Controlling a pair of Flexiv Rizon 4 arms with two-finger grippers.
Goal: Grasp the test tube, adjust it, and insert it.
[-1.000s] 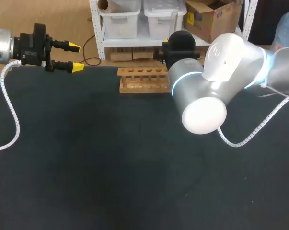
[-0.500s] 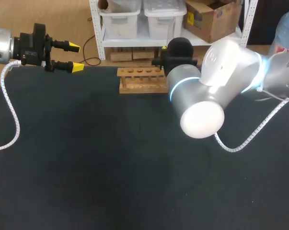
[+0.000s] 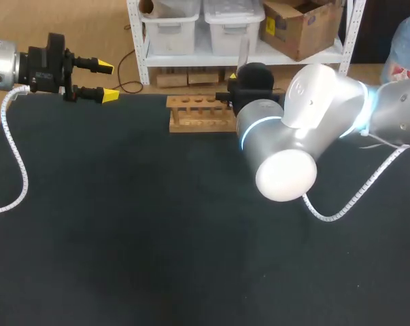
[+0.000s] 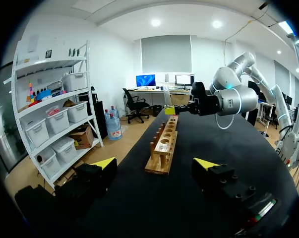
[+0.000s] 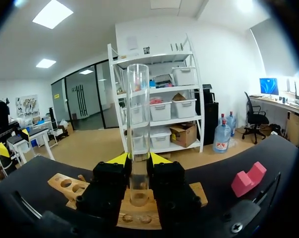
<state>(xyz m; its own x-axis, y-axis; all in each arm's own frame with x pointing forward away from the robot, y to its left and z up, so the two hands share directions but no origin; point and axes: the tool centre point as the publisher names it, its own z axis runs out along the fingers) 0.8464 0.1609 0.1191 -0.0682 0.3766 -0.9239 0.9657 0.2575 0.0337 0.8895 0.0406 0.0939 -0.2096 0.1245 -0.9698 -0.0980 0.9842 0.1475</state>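
The clear glass test tube [image 5: 138, 124] stands upright between the yellow-tipped fingers of my right gripper [image 5: 138, 159], which is shut on its lower part. In the right wrist view the tube's bottom end is over the near end of the wooden rack [image 5: 65, 184]; I cannot tell whether it touches a hole. Seen from the head camera, the tube [image 3: 243, 49] rises above the right gripper [image 3: 240, 76] at the right end of the rack [image 3: 200, 113]. My left gripper [image 3: 107, 81] is open and empty at the table's far left edge, pointing along the rack [image 4: 164, 146].
A pink block [image 5: 248, 179] lies on the black table beside the right gripper. The bulky right arm [image 3: 289, 139] covers the table in front and to the right of the rack. The rack has several empty holes.
The right arm has come down a little over the rack's right end, and the tube now shows upright above its gripper. The left arm has not moved.
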